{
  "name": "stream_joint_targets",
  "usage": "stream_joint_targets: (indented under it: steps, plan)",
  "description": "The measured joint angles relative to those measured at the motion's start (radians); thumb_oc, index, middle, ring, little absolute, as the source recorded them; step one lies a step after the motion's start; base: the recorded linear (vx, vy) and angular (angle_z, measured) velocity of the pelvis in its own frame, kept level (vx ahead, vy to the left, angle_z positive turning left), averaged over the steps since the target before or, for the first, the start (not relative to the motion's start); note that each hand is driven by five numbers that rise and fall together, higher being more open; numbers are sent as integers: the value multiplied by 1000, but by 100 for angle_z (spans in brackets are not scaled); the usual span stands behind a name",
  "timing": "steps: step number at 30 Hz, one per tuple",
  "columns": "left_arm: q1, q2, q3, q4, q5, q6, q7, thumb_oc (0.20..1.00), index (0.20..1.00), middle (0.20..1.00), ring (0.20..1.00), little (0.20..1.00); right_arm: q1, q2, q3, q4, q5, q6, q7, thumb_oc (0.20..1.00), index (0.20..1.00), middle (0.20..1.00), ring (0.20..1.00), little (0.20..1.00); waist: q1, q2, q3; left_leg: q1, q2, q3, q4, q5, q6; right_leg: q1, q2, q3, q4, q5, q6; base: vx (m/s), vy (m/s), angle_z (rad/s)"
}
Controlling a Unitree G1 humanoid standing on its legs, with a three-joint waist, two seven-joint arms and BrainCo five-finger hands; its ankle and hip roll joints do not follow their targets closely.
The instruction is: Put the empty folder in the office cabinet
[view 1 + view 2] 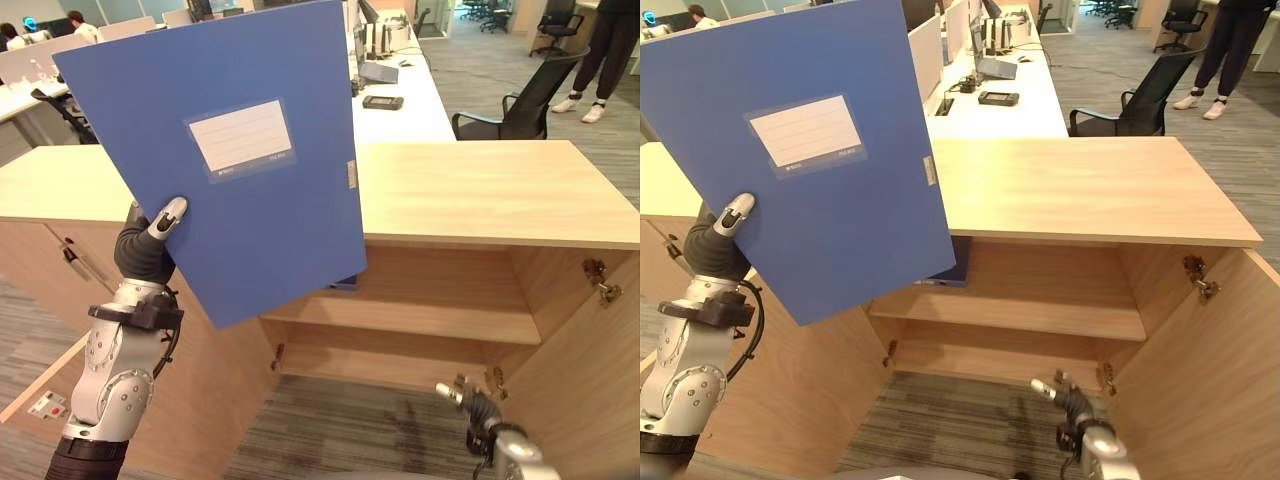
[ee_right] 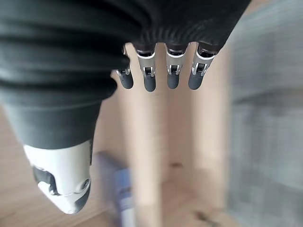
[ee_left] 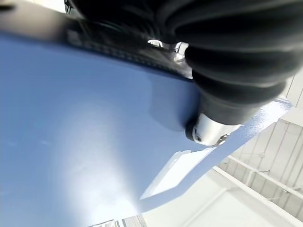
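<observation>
A large blue folder (image 1: 230, 170) with a white label is held up, tilted, in front of the wooden office cabinet (image 1: 480, 195). My left hand (image 1: 145, 245) grips its lower left edge, thumb (image 3: 208, 130) pressed on the front and fingers hidden behind. The cabinet stands open below its top, with a shelf (image 1: 420, 315) across the middle. A second blue folder (image 1: 950, 272) peeks out inside, behind the held one. My right hand (image 1: 478, 405) hangs low before the cabinet's bottom compartment, its fingers (image 2: 173, 71) straight and holding nothing.
An open cabinet door (image 1: 590, 370) juts out on the right, another on the lower left (image 1: 40, 385). Behind the cabinet run white desks (image 1: 400, 110) with monitors. A black office chair (image 1: 520, 105) and a standing person (image 1: 600, 50) are at the back right.
</observation>
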Motion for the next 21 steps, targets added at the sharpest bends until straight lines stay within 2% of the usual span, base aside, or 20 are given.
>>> stream_joint_targets:
  steps: [4,8,9,13,16,21]
  plan:
    - [5,41,0,0,1,17,-21,200,200,200,200,200,-14,-95,-41,-223,28,-21,16,1000,1000,1000,1000,1000,0,-8,8,0,0,0,0,0,0,0,0,0,0,0,0,0,0,0]
    - [6,41,0,10,10,26,-39,200,200,200,200,200,-33,-163,-79,-384,29,-36,43,1000,1000,1000,1000,1000,-2,-10,20,3,-1,3,0,0,1,1,0,2,0,0,-1,0,0,0]
    - [7,32,-1,18,54,31,-44,200,200,200,200,200,-40,-179,-88,-455,30,-36,57,1000,1000,1000,1000,1000,-4,-10,23,10,0,5,1,0,0,1,1,3,0,0,-1,5,25,-6]
    - [11,15,-8,26,107,48,-56,200,200,200,200,200,-52,-173,-84,-525,69,-40,91,1000,1000,1000,1000,1000,-5,-5,26,13,-1,10,5,0,1,1,1,9,0,0,-1,1,7,-3]
    - [9,-35,-16,51,160,53,-59,200,200,200,200,200,-82,-142,-39,-566,107,-34,119,1000,1000,1000,1000,1000,-9,-5,26,13,-1,11,7,0,1,0,1,9,0,0,-2,0,0,0]
    - [9,-55,-56,57,190,59,-78,200,200,200,200,200,-110,-89,13,-577,111,-27,158,1000,1000,1000,1000,1000,-6,-9,28,14,-1,13,9,0,1,0,1,11,0,0,-1,0,0,0]
